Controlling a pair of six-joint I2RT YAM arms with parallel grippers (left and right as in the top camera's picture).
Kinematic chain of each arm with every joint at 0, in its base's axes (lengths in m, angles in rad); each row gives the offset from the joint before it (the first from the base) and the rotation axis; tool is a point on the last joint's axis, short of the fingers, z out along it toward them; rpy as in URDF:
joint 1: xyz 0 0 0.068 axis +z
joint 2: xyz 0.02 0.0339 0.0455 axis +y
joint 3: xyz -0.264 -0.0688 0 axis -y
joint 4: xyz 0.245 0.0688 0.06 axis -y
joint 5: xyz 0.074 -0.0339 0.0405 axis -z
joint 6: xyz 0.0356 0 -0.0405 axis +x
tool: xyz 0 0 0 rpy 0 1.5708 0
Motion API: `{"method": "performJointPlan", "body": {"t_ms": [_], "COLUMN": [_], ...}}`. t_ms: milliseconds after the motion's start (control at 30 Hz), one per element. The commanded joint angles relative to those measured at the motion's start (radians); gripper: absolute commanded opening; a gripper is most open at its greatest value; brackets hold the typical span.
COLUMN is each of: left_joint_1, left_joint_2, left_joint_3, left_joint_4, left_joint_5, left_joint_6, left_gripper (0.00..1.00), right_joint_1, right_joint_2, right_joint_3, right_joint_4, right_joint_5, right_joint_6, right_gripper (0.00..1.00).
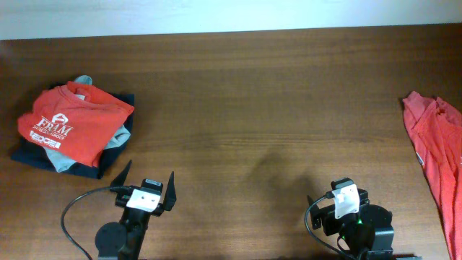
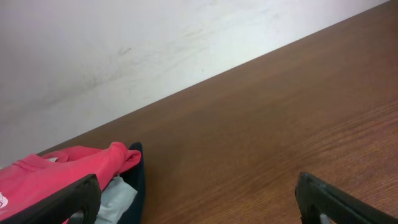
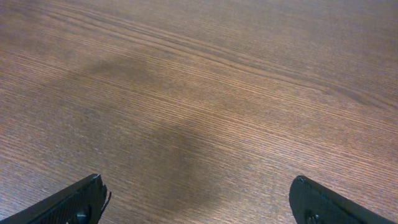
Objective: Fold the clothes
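Note:
A folded stack lies at the table's left: a red tee with white "FRAM" print (image 1: 72,123) on top, a grey garment (image 1: 119,137) under it and a navy garment (image 1: 86,169) at the bottom. The stack's edge also shows in the left wrist view (image 2: 68,168). A coral-red T-shirt (image 1: 437,155) lies crumpled at the right edge, partly out of frame; its lettering is not visible. My left gripper (image 1: 150,175) (image 2: 196,186) is open and empty, just in front and right of the stack. My right gripper (image 1: 341,191) (image 3: 197,182) is open and empty over bare wood, left of the coral shirt.
The brown wooden table (image 1: 253,94) ends at a white wall (image 2: 124,43) along its far side. Black cables run beside both arm bases at the front edge.

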Motion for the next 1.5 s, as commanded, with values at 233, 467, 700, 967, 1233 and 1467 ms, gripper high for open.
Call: {"method": "performJointPlan", "body": {"t_ms": [233, 467, 700, 967, 1233, 1467], "left_joint_1": [-0.002, -0.002, -0.002, -0.002, -0.002, -0.002], "left_joint_2": [-0.014, -0.014, -0.014, -0.014, -0.014, -0.009], "left_joint_3": [-0.013, -0.013, -0.013, -0.013, -0.013, -0.012], "left_joint_4": [0.006, 0.006, 0.006, 0.007, 0.008, 0.008], "left_joint_5": [-0.007, -0.007, -0.007, -0.007, 0.031, 0.042], "left_joint_6": [-0.013, -0.013, -0.013, -0.013, -0.014, -0.101], "left_gripper": [0.99, 0.99, 1.0, 0.99, 0.99, 0.99], "right_joint_1": [0.004, 0.004, 0.004, 0.004, 0.004, 0.004], "right_joint_2": [-0.008, -0.008, -0.008, -0.008, -0.008, -0.008], "right_joint_3": [-0.003, -0.003, -0.003, -0.003, -0.003, -0.003], "right_joint_4": [0.002, 0.002, 0.007, 0.007, 0.16, 0.364], "right_joint_5": [-0.005, -0.005, 0.015, 0.025, 0.026, -0.143], "right_joint_6": [-0.004, -0.004, -0.018, -0.015, -0.014, -0.006], "right_gripper": [0.99, 0.99, 0.99, 0.98, 0.98, 0.99]}}
